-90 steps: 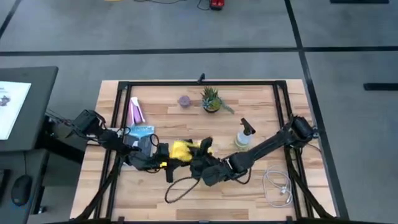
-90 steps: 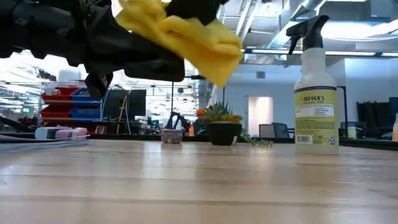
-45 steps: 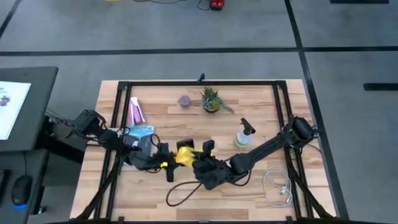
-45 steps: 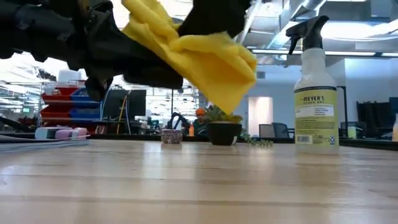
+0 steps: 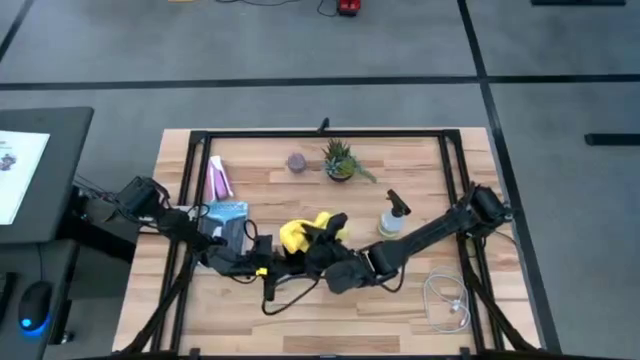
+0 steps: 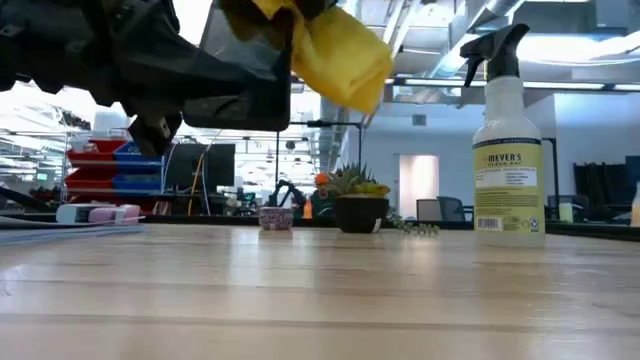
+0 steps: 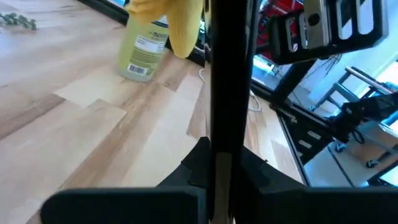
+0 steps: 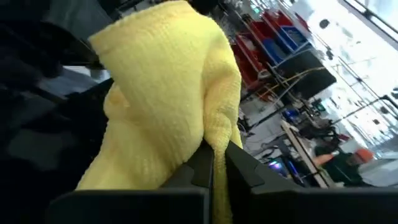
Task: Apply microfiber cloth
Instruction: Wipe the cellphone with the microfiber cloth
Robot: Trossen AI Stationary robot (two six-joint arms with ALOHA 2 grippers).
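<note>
You have a pale wooden table [image 5: 300, 310] on a grey floor with dark lines, and in the low view an open workshop room stands behind it. At the far side of the table you see a small potted plant [image 5: 339, 160], a small purple pot [image 5: 296, 161] and a pink tube [image 5: 217, 178]. A spray bottle [image 5: 392, 216] stands upright right of the middle, a white cable [image 5: 445, 300] lies near the right front corner, and a pale blue packet [image 5: 228, 211] lies at the left.

Your right claw [image 5: 322, 243] is in the middle of the table, above the surface. It is closed on the microfiber cloth [image 5: 298, 233]; in the right wrist view the yellow fabric is pinched between the two dark fingers and hangs in folds. In the low view the cloth hangs high, well clear of the table top.

Your left claw [image 5: 262, 262] is just beside it, on the left. It clamps a flat black smartphone [image 6: 240, 60], which the left wrist view shows edge-on between the fingers. The cloth lies against the upper part of the phone. A black arm cable [image 5: 285, 297] curls above the table in front of both claws.
</note>
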